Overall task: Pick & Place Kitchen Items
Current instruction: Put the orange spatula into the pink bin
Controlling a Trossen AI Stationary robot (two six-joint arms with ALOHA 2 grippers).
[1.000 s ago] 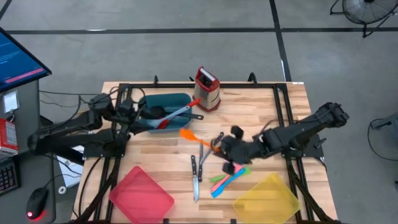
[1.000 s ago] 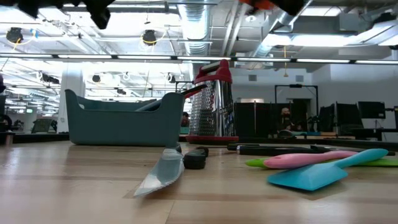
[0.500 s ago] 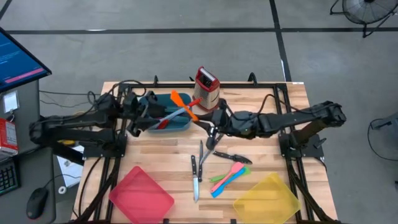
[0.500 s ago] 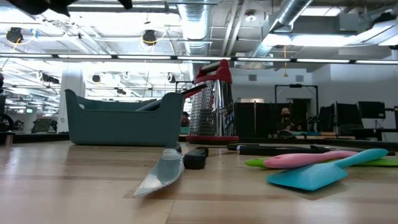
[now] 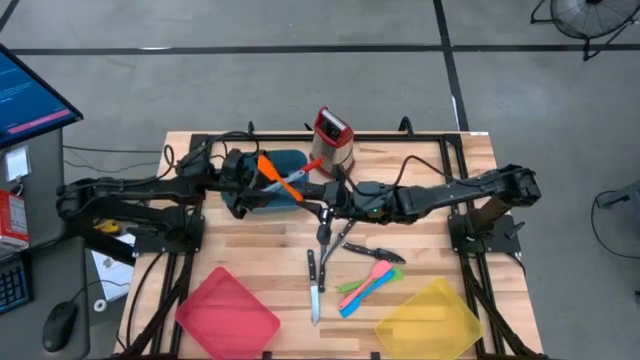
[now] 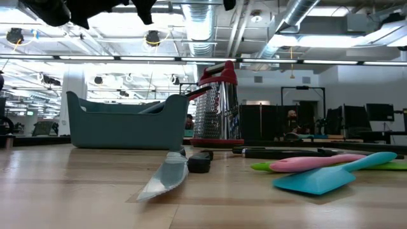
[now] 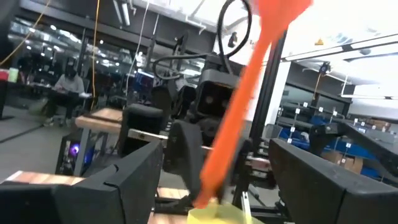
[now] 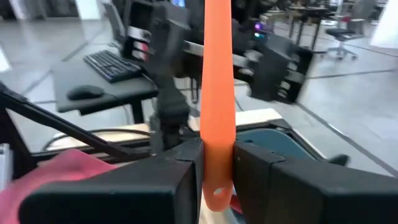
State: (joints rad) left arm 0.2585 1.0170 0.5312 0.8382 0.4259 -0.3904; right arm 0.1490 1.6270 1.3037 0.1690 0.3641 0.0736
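Right gripper: the right gripper [image 5: 318,193] was near the table centre, at about 3 o'clock of the teal plastic tray, its two fingers pressed on the handle of the flat orange plastic spatula [image 8: 217,93].
Orange spatula: it [image 5: 276,175] was held in the air, slanted over the 3 o'clock end of the tray, its blade toward 10 o'clock.
Left gripper: the left gripper [image 5: 243,172] was over the teal tray [image 5: 290,160], fingers wide apart with the spatula [image 7: 239,112] between them; I cannot tell if they touched it.
Teal tray: at 11 o'clock of the table, with a red-handled utensil [image 5: 300,172] leaning out of it.
Steel box grater with red top: it [image 5: 332,139] stood at 12 o'clock.
Table: black-handled steel knives [image 5: 314,280] and pink, green and blue plastic utensils [image 5: 366,285] lay at about 5 o'clock of the centre.
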